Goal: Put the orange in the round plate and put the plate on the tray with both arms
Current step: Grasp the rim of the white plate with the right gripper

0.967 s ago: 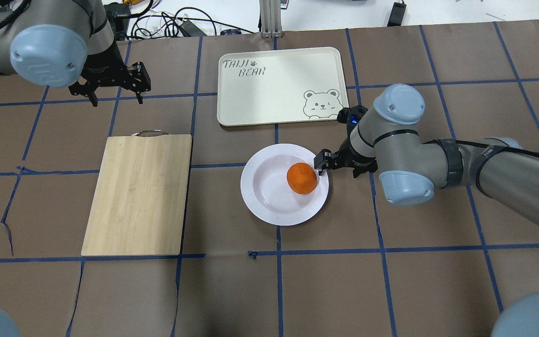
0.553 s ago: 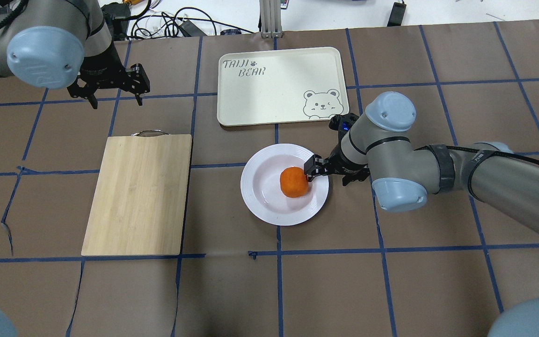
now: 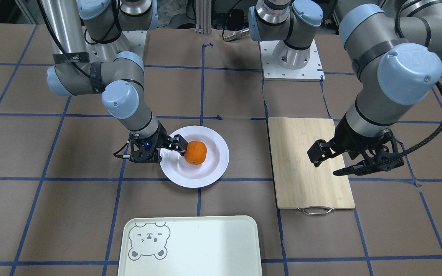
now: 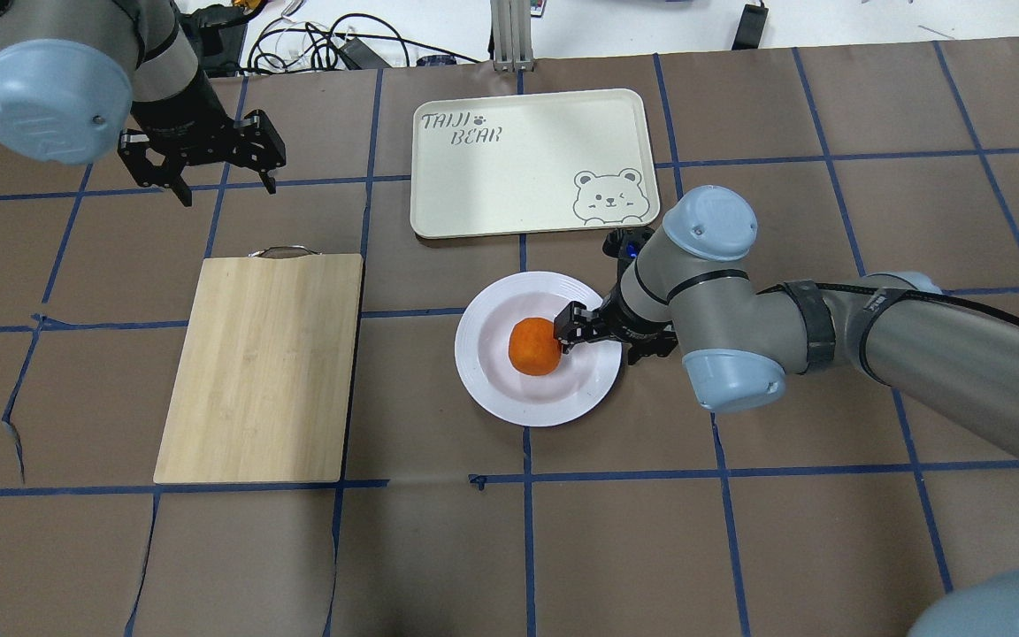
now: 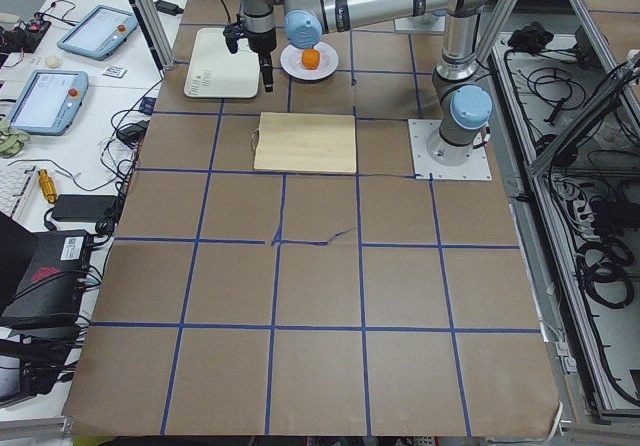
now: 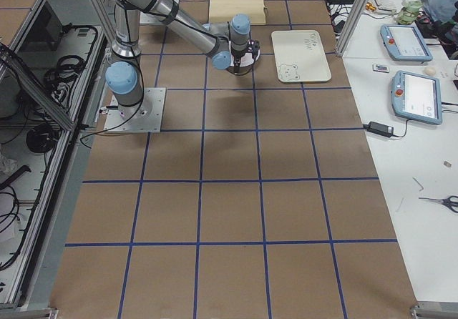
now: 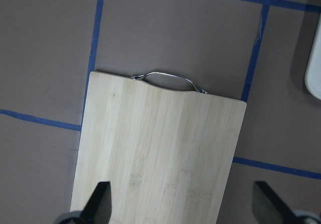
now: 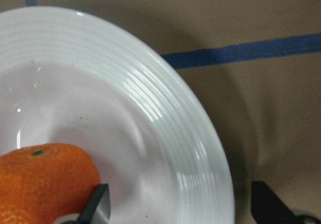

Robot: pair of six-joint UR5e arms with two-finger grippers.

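Right hand point(image 4: 605, 338) sits low over the round plate point(image 4: 492, 389) at its right rim, finger against the orange point(image 4: 534, 347): that side's blocked. Left rim's open: bare bench point(image 4: 412, 292) up to the cutting board point(image 4: 262, 367), and toward the tray point(image 4: 527, 168).

A wooden cutting board point(image 7: 160, 148) is lying flat on the brown table point(image 7: 175, 28), its metal handle point(image 7: 169, 78) pointing toward the view's top. The left gripper point(image 7: 183, 206) is hovering near the board's handle end, its two dark fingertips point(image 7: 102, 201) spread wide apart. Blue tape lines point(image 7: 253, 58) are crossing the table, and a pale tray point(image 7: 314, 68) corner is peeking in at the right.
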